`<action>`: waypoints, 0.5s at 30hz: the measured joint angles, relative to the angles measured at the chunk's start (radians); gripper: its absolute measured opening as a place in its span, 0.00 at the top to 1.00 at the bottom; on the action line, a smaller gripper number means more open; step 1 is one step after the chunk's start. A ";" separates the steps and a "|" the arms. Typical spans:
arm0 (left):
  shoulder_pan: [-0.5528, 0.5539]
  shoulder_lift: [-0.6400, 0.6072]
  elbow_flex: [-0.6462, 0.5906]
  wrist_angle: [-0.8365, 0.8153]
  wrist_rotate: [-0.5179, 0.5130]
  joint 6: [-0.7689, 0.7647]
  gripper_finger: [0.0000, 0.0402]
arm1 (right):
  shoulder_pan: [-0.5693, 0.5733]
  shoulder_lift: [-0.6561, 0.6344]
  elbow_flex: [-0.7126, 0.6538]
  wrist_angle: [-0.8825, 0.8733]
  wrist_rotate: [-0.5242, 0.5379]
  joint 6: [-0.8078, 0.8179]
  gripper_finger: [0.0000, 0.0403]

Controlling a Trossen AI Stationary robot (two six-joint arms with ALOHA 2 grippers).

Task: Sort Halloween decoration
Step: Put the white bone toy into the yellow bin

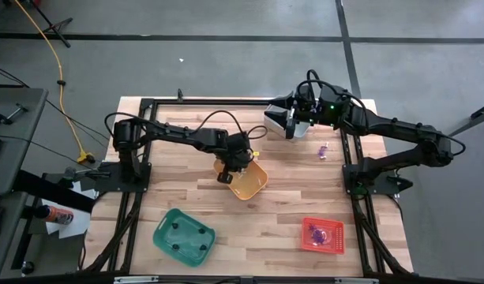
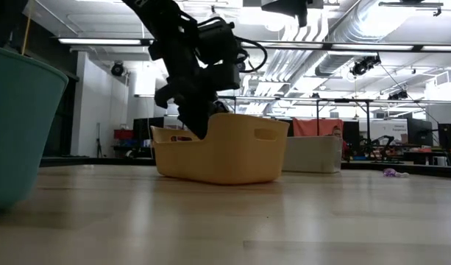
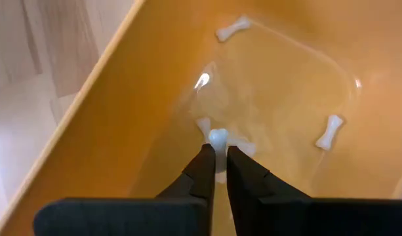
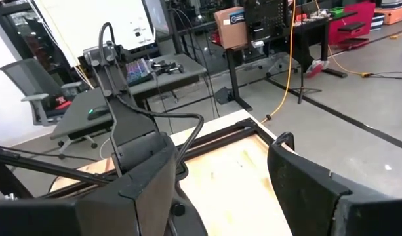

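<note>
Halloween decoration in hand: a whitish bone trinket point(image 3: 218, 139) sits at the tips of my left jaws point(image 3: 216, 157), nearly closed, inside the orange bin point(image 1: 248, 181). Whether it is gripped or freed, I cannot tell. At least three more bones point(image 3: 329, 131) lie there. Step: drop-off. Next, lift clear. My right jaws point(image 4: 217, 177) stand wide, empty, above the desk point(image 1: 265, 229); a purple trinket point(image 1: 323, 150) awaits nearby.

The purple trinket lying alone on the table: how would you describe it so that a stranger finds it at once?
Start at the wooden table and go to its far right part, beside the right arm's black frame. There, below the open right gripper, lies the purple trinket on bare wood. Unlike the others, it lies in no bin.
</note>
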 joint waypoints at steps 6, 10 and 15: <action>0.001 0.000 0.000 -0.008 -0.060 -0.044 0.81 | 0.000 0.000 0.000 -0.010 0.000 0.000 0.41; 0.001 -0.007 0.006 -0.032 -0.060 -0.101 0.70 | 0.000 0.000 0.000 -0.010 0.000 0.000 0.41; 0.017 -0.047 0.072 -0.202 -0.059 -0.127 0.62 | 0.000 0.000 0.000 -0.010 0.000 0.000 0.41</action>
